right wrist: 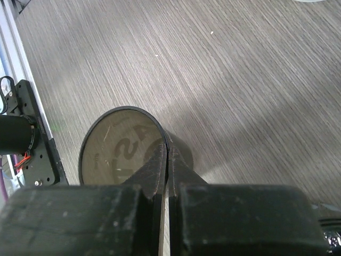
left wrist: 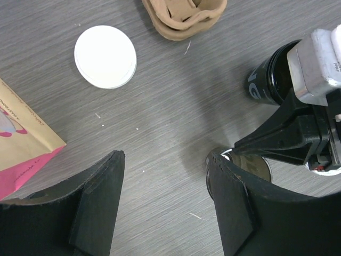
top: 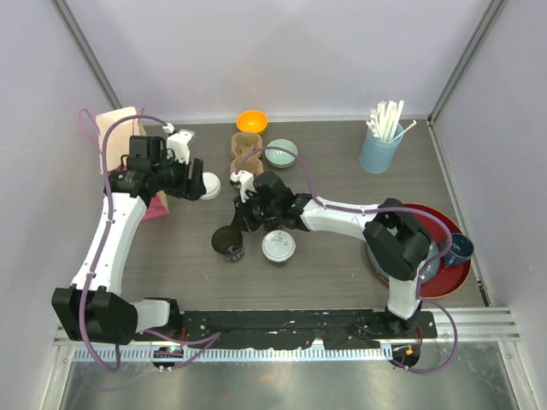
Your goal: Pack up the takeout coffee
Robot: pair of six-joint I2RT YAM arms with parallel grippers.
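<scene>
A small see-through dark plastic cup [right wrist: 117, 149], open with no lid, sits near the table's middle [top: 228, 242]. My right gripper [right wrist: 167, 145] is shut on its rim, one finger inside and one outside; it reaches down to the cup [top: 242, 222]. Whether the cup rests on the table I cannot tell. A cup with a white-rimmed lid [top: 279, 246] stands just right of it. Another open cup, a black one [left wrist: 264, 82], shows beside the right gripper. A loose white lid [left wrist: 105, 56] lies on the table. My left gripper [left wrist: 166, 156] is open and empty above bare table, near that lid [top: 208, 185].
A brown cardboard cup carrier [top: 246, 152] sits behind the cups, with an orange bowl [top: 251, 121] and a pale green bowl [top: 280, 154] by it. A paper bag [top: 120, 132] is at the far left. A blue tumbler of straws [top: 380, 147] and a red plate [top: 444, 273] with a dark blue mug [top: 459, 248] are at the right.
</scene>
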